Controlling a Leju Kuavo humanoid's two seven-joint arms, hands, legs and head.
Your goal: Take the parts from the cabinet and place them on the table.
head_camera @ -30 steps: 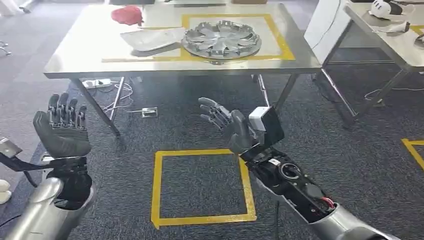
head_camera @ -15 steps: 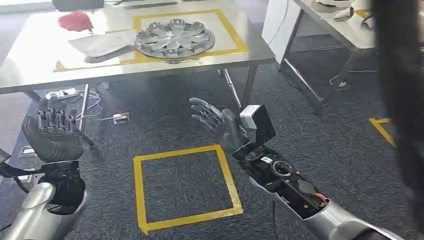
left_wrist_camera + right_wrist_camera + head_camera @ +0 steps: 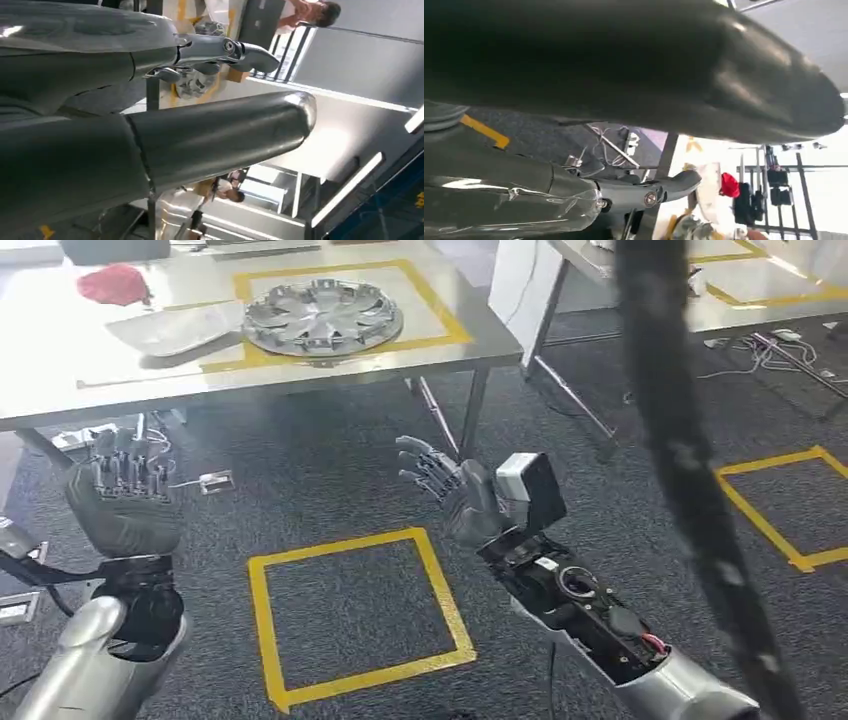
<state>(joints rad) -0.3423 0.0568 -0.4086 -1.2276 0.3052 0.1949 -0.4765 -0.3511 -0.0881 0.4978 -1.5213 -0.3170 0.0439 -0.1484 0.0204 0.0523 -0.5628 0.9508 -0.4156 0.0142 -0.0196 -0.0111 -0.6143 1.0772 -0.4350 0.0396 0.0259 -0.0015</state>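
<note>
Nearest, the left hand (image 3: 122, 502) and right hand (image 3: 452, 493) are raised with fingers spread, holding nothing. Beyond, the wheel cover (image 3: 322, 317) and flat grey panel (image 3: 177, 328) lie on the table (image 3: 60, 390). Better to face the cabinet squarely before reaching.

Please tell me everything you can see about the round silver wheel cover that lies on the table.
The wheel cover is a round, silver-grey disc, looking like metal or painted plastic, with many spokes running out from a small hub to a raised rim. It lies flat on the steel table, inside a square of yellow tape. A flat, pale grey panel lies beside it; their edges meet or come very close. Neither robot hand touches it.
</note>
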